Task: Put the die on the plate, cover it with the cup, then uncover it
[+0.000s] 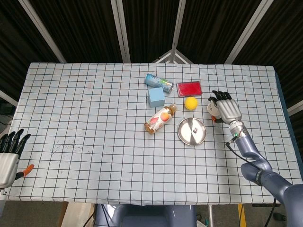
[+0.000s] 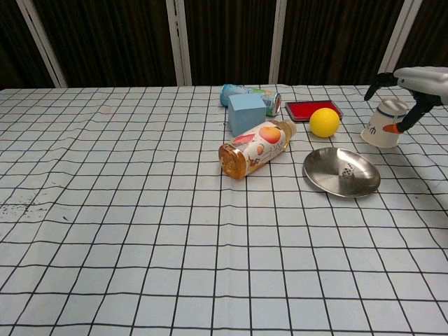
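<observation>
The die [image 2: 346, 170] sits on the plate [image 2: 322, 178], white cube against steel, a little right of the dish's middle in the chest view, so the first step looks done and the cup [image 2: 383, 126] is what matters now. The right robot hand [image 1: 226, 108] hovers right over that cup, fingers spread and arched down around it; in the chest view the fingertips [image 2: 372, 79] hang on one side and the thumb reaches down the other, but whether anything touches the paper I cannot tell, and it appears to grip nothing yet. The cup stands mouth down, base up, tilted slightly, its long axis near vertical. From the hand, the plate lies toward the robot's left and a bit nearer its body, close by with bare desk [image 1: 94, 118] between. That is a short sideways carry, and the cup is already turned the right way for covering. The left robot hand [image 1: 8, 156] waits at the desk's near-left corner, fingers extended and holding nothing, well out of it; the right is clearly the nearer one.
</observation>
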Robot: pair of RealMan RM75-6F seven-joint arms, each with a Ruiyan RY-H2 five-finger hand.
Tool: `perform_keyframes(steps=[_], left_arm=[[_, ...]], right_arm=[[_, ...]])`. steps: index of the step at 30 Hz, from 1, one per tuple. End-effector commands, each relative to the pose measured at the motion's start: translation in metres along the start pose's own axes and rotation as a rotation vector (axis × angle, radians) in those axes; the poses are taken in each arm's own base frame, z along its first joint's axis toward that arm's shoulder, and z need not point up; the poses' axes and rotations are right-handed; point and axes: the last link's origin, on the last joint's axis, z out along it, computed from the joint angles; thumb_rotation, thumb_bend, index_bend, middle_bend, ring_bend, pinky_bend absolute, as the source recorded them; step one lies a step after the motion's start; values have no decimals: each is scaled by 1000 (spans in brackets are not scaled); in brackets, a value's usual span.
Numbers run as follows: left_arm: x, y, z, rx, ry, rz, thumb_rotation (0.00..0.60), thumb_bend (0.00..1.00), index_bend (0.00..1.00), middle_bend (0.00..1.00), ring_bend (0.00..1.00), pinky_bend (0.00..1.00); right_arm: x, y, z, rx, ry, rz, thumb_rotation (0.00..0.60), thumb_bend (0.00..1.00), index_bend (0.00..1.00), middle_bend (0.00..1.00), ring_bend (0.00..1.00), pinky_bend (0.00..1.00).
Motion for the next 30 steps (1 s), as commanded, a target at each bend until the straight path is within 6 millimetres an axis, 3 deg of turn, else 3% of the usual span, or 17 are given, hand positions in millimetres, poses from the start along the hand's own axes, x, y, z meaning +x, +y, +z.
perform_keyframes(steps=[1, 9, 17, 30], left_arm=[[-1, 0, 2, 6, -4, 4, 600, 256, 104, 0, 0, 23], [-2, -2, 7, 34, -8, 12, 600, 256, 104, 0, 0, 23], [-6, 2, 9, 29, -23, 29, 600, 256, 104, 0, 0, 23], [-10, 5, 12, 19, -41, 32, 600, 256, 105, 0, 0, 23]], right_arm=[[5, 2, 12, -29, -2, 20, 600, 307, 244, 89, 58, 64], [14, 17, 25, -89, -6, 10, 600, 307, 232, 141, 71, 64], [13, 30, 24, -117, -33, 0, 600, 307, 221, 175, 78, 59], [10, 27, 24, -88, -40, -11, 600, 307, 221, 275, 119, 58]])
